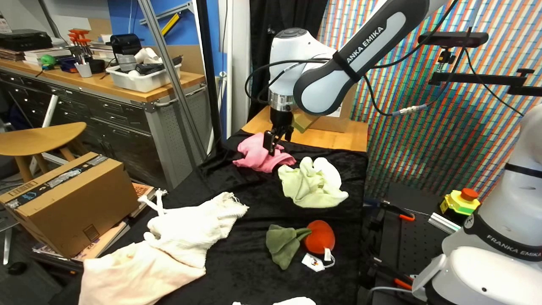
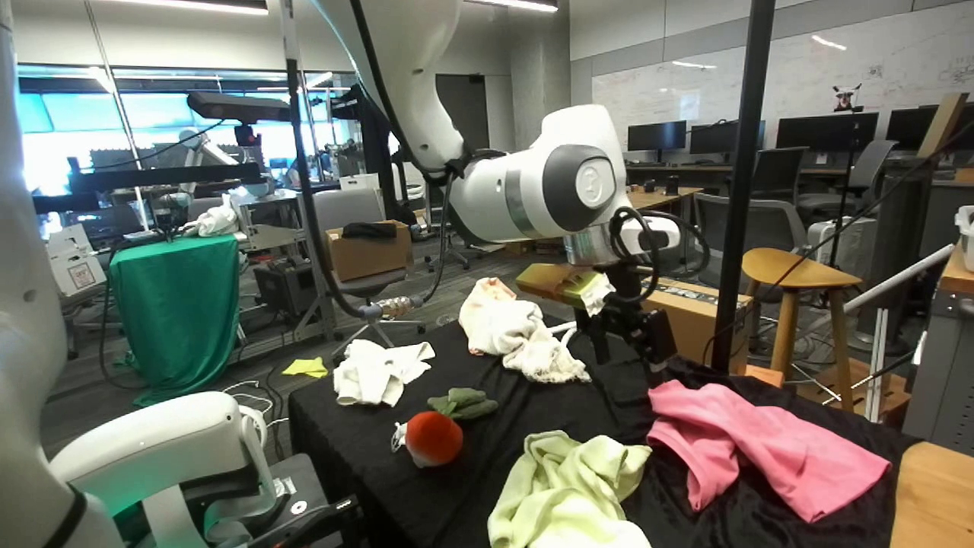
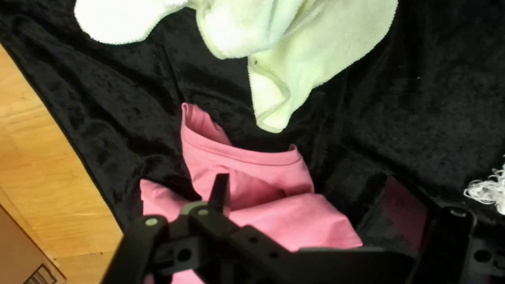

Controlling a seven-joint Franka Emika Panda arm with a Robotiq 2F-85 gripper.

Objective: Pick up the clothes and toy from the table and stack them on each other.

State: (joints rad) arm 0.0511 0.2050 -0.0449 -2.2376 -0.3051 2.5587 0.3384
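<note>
Robotiq gripper (image 3: 307,185) hangs over the pink garment (image 3: 292,223), pale-green cloth (image 3: 319,45) at twelve o'clock in the wrist view, fingers (image 3: 220,193) spread wide, contact unclear.

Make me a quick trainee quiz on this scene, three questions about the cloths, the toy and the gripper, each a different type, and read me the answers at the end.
1. Fill in the blank: in an exterior view, a small white printed ____ lies beside the red toy.

2. Multiple choice: which is nearest the gripper?
A) the pale green cloth
B) the pink cloth
C) the fringed white cloth

3. True or false: the gripper is shut tight.

Key:
1. tag
2. B; in the wrist view it lies right by the gripper.
3. False; the gripper is open, as the wrist view shows.
</note>
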